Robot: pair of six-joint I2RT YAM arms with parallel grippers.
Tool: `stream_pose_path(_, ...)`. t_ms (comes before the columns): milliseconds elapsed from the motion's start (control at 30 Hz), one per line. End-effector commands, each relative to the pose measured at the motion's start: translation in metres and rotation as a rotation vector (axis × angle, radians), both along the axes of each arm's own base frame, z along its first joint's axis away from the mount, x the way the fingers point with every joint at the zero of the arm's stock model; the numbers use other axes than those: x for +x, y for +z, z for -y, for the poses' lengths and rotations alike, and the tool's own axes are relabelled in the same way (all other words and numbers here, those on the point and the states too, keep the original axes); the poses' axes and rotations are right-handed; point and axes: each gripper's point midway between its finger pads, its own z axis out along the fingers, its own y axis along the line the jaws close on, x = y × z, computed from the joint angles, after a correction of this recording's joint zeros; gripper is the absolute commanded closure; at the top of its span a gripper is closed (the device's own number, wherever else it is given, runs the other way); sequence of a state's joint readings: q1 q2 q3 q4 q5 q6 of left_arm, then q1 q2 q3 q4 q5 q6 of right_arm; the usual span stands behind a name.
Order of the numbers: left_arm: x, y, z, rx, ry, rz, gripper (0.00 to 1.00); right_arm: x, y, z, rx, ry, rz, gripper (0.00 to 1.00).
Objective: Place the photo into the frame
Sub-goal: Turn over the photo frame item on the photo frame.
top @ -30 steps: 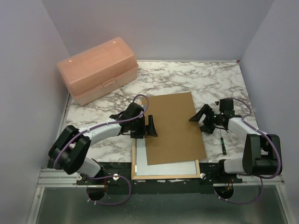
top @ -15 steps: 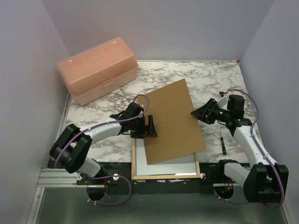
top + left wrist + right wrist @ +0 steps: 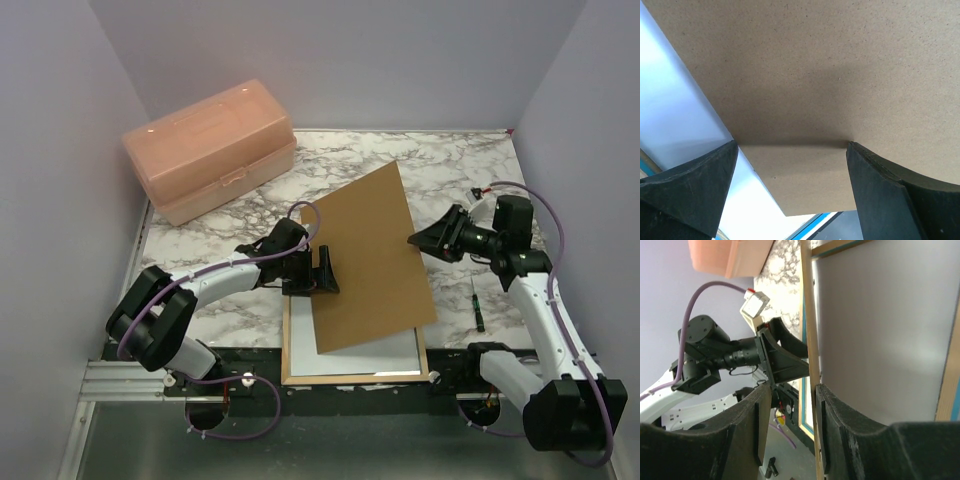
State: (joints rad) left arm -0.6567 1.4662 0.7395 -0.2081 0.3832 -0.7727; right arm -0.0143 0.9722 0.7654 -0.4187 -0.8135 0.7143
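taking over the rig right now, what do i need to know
Left gripper open at the backing board's left edge, gripping nothing.
Right gripper part open around the backing board's right edge, that side raised.
Photo lies white side up inside the frame, wood face up, mostly under the board.
Done: photo appears seated. Left: probably lay the board flat over it, release.

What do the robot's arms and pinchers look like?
The left arm and right arm are white tubes with chunky black joints. A purple cable loops along each. The left gripper and right gripper are black, with two wedge-shaped fingers each.
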Motion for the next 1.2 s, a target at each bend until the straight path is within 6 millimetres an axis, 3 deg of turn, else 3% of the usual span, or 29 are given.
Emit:
stream_pose_path(0, 0.002, 0.012, 0.007, -0.042, -0.017, 0.028, 0.1, -0.022, -0.002, -0.02, 0.048, 0.094, -0.048, 0.53)
stream_pose_path(267, 0.002, 0.012, 0.009, -0.056, -0.019, 0.03, 0.1, -0.027, -0.001, -0.04, 0.024, 0.12, -0.055, 0.56)
stream_pose_path(433, 0.004, 0.024, 0.011, -0.07, -0.024, 0.054, 0.09, -0.02, 0.018, -0.031, -0.06, 0.081, -0.026, 0.83)
stream_pose_path(500, 0.004, 0.034, 0.01, -0.079, -0.022, 0.074, 0.09, -0.016, 0.031, -0.028, -0.091, 0.07, -0.011, 0.93)
stream_pose_path(600, 0.006, 0.055, 0.006, -0.094, -0.004, 0.12, 0.08, -0.012, 0.048, -0.022, -0.142, 0.056, -0.002, 0.99)
stream_pose_path(933, 0.001, 0.136, -0.019, -0.125, 0.088, 0.276, 0.02, -0.012, 0.079, 0.026, -0.44, -0.091, -0.067, 1.0)
stream_pose_path(1167, -0.003, 0.173, -0.039, -0.09, 0.133, 0.345, 0.02, -0.009, 0.096, 0.046, -0.561, -0.126, -0.092, 1.0)
